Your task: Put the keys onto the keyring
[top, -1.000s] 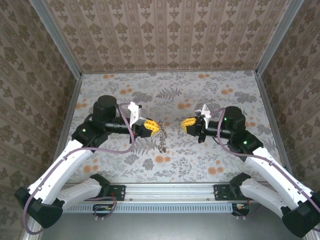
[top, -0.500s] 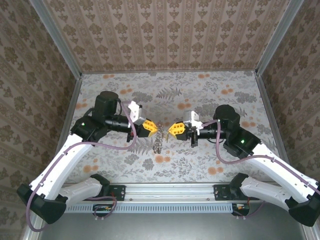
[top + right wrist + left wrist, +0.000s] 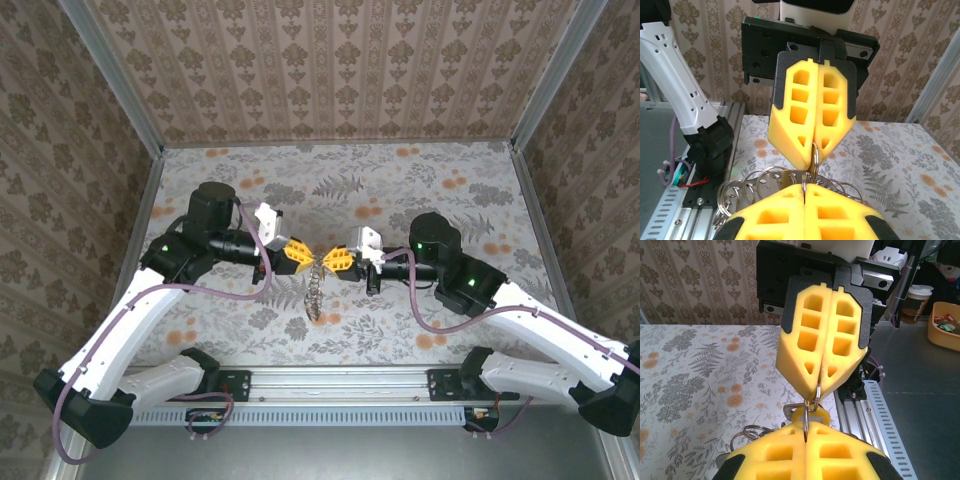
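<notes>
Left pincer [image 3: 308,258]: closed on keyring [image 3: 314,292], dangling toward 6 o'clock.
Right pincer [image 3: 327,262]: closed on a separate key's small ring.
Risk: opposed pushing could slip it.

Mid-frame, the shut right gripper [image 3: 819,384] points down, meeting the shut left gripper [image 3: 805,429] at the bottom edge. Each pinches a thin ring [image 3: 817,396].

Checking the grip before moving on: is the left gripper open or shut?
Shut: the left gripper shows its yellow fingers pressed together, a thin ring of the keyring pinched at the tips.
</notes>
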`<state>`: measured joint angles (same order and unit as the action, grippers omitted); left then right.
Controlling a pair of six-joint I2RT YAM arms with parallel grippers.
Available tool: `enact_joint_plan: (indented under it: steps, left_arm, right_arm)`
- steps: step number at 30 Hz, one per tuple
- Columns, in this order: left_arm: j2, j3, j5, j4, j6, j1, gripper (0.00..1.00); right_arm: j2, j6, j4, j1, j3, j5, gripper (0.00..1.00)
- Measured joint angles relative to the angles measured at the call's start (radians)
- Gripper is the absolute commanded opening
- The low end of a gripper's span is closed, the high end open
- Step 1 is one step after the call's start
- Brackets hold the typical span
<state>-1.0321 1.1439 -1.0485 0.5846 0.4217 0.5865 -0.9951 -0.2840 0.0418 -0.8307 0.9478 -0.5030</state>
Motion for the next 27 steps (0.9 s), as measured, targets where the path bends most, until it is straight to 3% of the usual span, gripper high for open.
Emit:
enact_joint_plan:
  steps: [27]
  left_arm:
    - [0.000, -0.005, 0.000, 0.000, 0.002, 0.000, 0.00]
  right_arm:
    - [0.005, -0.005, -0.054, -0.012, 0.001, 0.051, 0.00]
